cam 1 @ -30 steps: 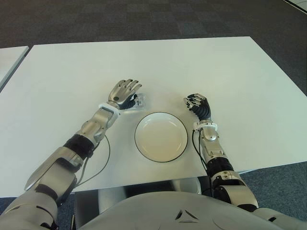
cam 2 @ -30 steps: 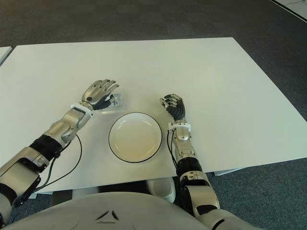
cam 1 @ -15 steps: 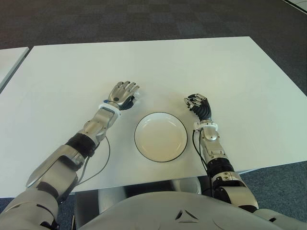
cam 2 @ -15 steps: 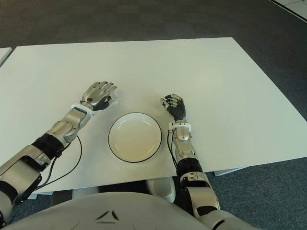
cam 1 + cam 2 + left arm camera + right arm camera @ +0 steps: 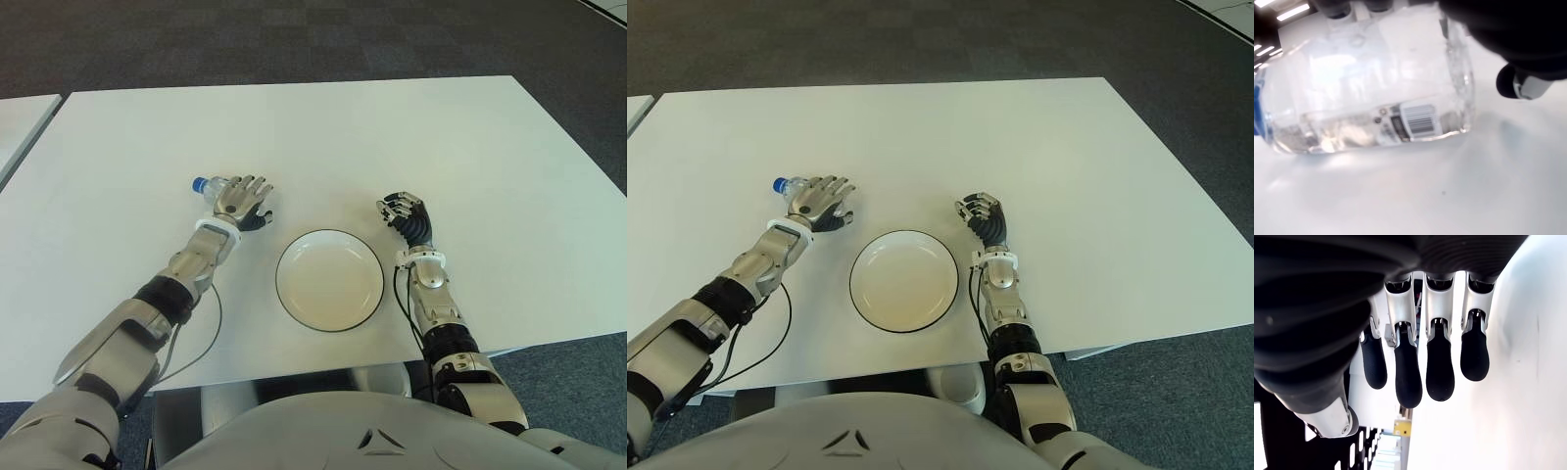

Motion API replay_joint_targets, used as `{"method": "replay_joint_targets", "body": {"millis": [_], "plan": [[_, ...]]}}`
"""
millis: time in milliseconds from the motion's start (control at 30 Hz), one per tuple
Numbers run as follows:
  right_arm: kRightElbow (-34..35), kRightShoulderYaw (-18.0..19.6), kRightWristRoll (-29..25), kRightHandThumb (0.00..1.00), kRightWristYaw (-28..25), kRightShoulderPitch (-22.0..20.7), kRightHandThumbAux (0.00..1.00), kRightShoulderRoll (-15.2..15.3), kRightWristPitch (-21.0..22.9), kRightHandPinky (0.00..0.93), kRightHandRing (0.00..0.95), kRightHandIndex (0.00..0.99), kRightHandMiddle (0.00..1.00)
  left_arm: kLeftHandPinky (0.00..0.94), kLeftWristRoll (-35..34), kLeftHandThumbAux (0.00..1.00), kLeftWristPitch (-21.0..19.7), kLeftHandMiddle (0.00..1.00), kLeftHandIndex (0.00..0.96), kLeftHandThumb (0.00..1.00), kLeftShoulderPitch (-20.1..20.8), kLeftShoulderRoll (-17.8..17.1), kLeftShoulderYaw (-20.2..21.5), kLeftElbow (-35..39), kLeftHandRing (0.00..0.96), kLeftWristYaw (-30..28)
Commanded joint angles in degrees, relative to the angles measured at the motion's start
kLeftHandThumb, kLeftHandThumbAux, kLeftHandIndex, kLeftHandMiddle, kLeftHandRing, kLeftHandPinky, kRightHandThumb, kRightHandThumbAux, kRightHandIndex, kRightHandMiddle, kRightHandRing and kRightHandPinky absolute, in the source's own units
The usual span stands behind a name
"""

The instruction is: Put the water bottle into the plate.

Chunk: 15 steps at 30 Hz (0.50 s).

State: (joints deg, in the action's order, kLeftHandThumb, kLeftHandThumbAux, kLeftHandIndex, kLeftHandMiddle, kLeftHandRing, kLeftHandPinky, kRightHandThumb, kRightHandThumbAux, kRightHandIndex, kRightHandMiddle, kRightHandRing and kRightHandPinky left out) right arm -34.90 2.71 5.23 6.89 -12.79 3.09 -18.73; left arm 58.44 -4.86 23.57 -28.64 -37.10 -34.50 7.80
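Left wrist view: water bottle lies sideways on worktop, left hand fingers draped over, not gripping. Right hand curled, empty, beside plate.

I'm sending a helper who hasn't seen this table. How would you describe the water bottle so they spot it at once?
Start at the white table and find the round plate near its front edge. To the plate's left is the robot's left hand, and under it lies the water bottle on its side. It is clear, with a blue cap poking out on the side away from the plate.
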Motion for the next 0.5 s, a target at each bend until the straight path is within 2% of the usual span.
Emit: {"method": "replay_joint_targets", "body": {"millis": [33,500], "plan": [[0.09,-0.07,-0.48,0.706,-0.56,0.85,0.729,-0.06,0.45,0.649,0.63,0.433,0.609,0.0,-0.87,0.28,0.82,0.0,0.0,0.635,-5.34,-0.06,-1.89,-5.09,0.0,-3.4],[-0.15,0.07,-0.43,0.706,-0.67,0.61,0.729,0.17,0.76,0.65,0.629,0.433,0.605,0.0,-3.33,0.232,-1.61,0.0,0.0,0.614,-6.82,0.08,1.47,-5.76,0.0,0.14]]}}
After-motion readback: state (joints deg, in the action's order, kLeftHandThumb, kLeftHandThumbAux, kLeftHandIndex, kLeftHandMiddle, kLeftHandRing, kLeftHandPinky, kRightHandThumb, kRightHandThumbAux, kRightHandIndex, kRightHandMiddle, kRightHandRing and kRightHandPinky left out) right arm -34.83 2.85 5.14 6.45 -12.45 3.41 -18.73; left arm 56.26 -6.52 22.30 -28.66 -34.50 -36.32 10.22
